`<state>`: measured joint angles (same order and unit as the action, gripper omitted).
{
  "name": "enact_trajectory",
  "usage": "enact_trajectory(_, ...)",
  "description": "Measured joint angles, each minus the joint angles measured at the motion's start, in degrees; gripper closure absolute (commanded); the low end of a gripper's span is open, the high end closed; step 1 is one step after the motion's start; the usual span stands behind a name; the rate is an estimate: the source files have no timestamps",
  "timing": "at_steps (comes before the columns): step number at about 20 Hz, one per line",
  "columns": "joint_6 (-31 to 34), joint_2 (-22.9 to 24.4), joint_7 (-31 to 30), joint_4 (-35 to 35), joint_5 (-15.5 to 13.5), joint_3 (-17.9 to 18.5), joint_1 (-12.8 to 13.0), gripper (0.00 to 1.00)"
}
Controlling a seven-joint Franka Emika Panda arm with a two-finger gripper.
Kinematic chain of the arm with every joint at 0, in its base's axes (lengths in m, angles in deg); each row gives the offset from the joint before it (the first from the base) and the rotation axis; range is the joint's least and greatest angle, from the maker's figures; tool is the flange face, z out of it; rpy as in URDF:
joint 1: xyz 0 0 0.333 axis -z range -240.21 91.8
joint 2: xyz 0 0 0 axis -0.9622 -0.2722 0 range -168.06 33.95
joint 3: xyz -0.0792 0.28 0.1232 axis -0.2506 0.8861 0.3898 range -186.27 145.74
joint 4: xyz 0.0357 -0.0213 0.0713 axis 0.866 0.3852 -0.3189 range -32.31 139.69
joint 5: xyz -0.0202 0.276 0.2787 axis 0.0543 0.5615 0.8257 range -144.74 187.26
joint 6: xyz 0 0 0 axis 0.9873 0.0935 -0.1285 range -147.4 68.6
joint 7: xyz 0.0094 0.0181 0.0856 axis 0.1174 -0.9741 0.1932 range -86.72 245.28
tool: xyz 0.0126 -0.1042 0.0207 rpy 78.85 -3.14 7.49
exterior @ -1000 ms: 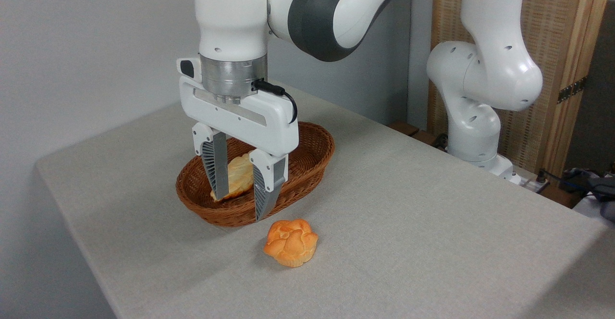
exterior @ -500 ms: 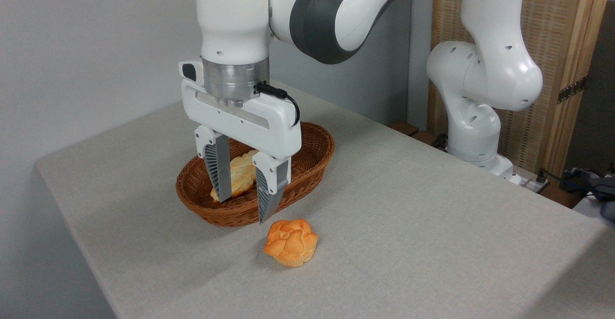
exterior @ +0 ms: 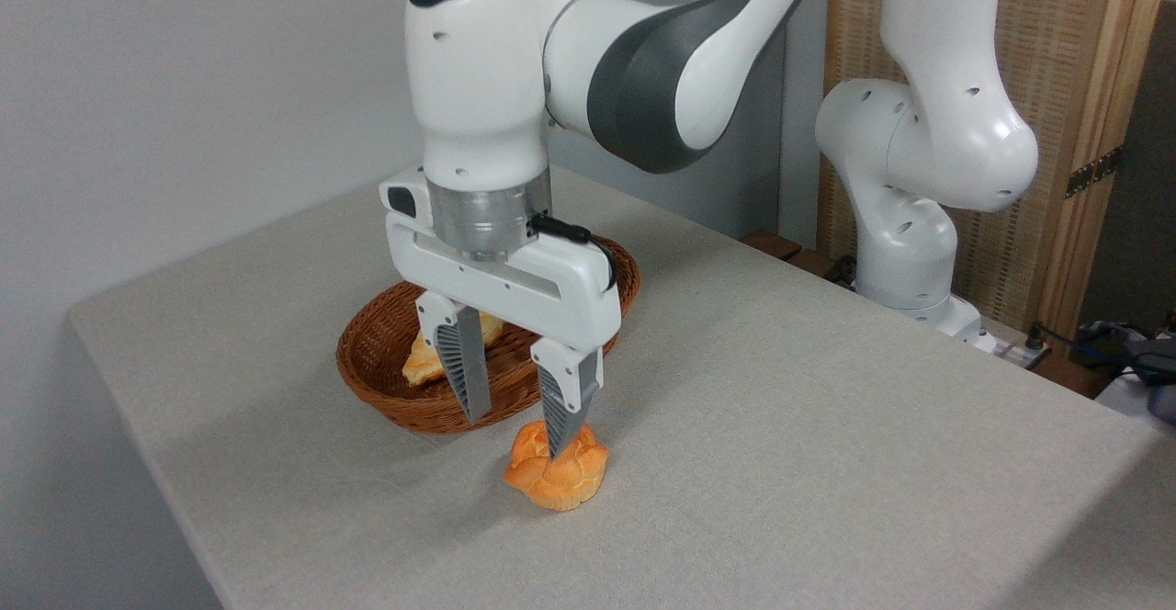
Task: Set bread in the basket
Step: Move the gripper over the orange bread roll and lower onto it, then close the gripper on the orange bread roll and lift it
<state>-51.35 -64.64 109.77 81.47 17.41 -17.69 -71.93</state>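
Camera: gripper (exterior: 516,435) has shifted from over the basket (exterior: 404,399) toward the bread (exterior: 557,477), jaws spread, holding nothing. Bread sits on the table (exterior: 827,445) just in front of the basket. Grasp looks imminent; not yet straddled.

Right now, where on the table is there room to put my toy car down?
The big bare stretch of table right of the bun, toward the robot base, is free. So is the strip left of the basket. It is crowded around the bun, where the open tool hangs.
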Motion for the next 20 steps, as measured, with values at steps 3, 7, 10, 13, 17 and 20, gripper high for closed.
enact_trajectory(3, 0.00, -0.25, 0.00, 1.36, 0.00, 0.51, -0.09, 0.00)
enact_trajectory(7, 0.00, -0.29, 0.00, 2.90, 0.00, 0.81, -0.18, 0.00)
enact_trajectory(10, -0.01, -0.30, 0.00, 3.33, 0.00, 0.82, -0.18, 0.00)
enact_trajectory(13, -0.02, -0.44, 0.00, 3.97, 0.03, 0.81, -0.17, 0.00)
enact_trajectory(17, -0.11, -0.94, 0.00, 4.14, 0.03, 0.81, -0.14, 0.27)
enact_trajectory(20, -0.12, -1.09, 0.00, 4.14, 0.03, 0.81, -0.13, 0.54)
